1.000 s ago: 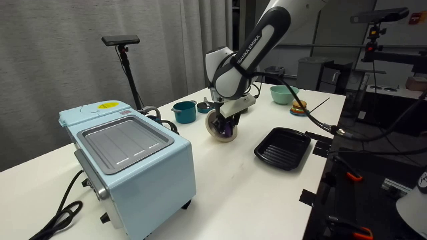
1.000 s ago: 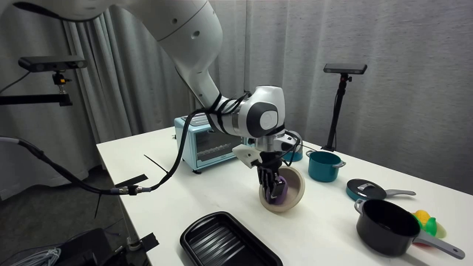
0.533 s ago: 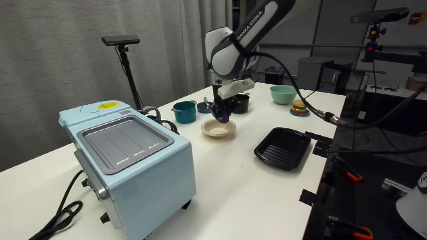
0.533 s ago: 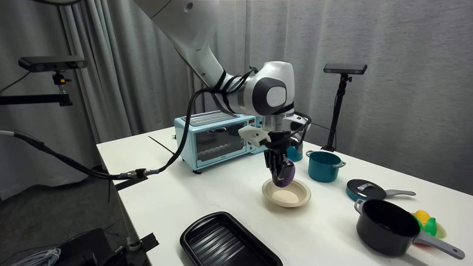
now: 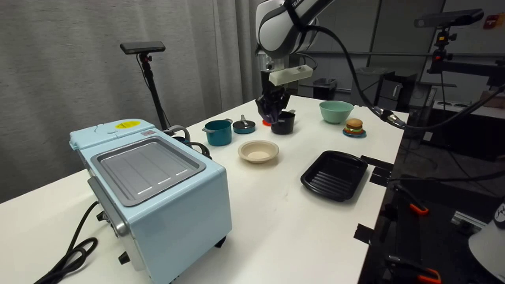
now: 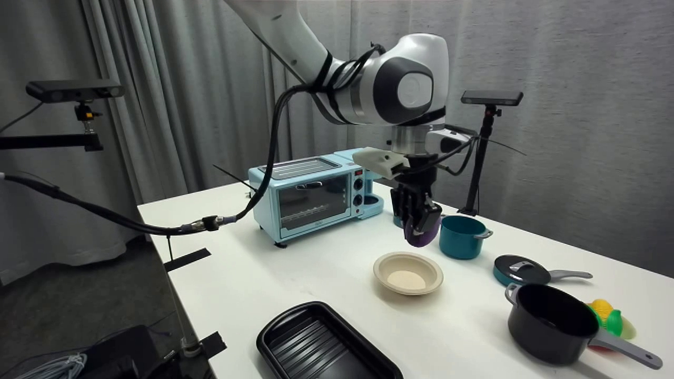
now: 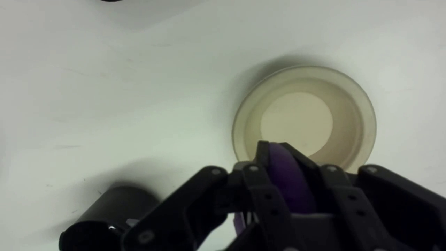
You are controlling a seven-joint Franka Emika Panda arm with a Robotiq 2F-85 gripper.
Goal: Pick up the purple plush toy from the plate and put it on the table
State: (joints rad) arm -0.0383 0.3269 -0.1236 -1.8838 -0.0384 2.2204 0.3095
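Note:
My gripper [image 6: 418, 230] is shut on the purple plush toy [image 6: 429, 236] and holds it in the air above the table. In the wrist view the purple plush toy [image 7: 287, 174] is squeezed between the two fingers [image 7: 273, 143], and its lower part is hidden by them. The gripper also shows in an exterior view [image 5: 272, 112], dark and hard to tell from the toy. The cream plate [image 6: 408, 280] lies flat and empty on the white table [image 6: 316, 279], below and to one side of the gripper. The plate also shows in the wrist view [image 7: 296, 118].
A black ridged tray [image 5: 335, 177] lies near the table edge. A light-blue toaster oven [image 5: 185, 221], a teal pot [image 6: 462, 239], a lidded pan [image 6: 521, 268] and a black pot [image 6: 553, 326] stand around. A green bowl [image 5: 335, 112] and burger toy [image 5: 354, 127] are farther off.
A second ago the plate was tipped up on edge around the gripper and toy; it now lies flat. The gripper has risen with the toy and moved sideways off the plate.

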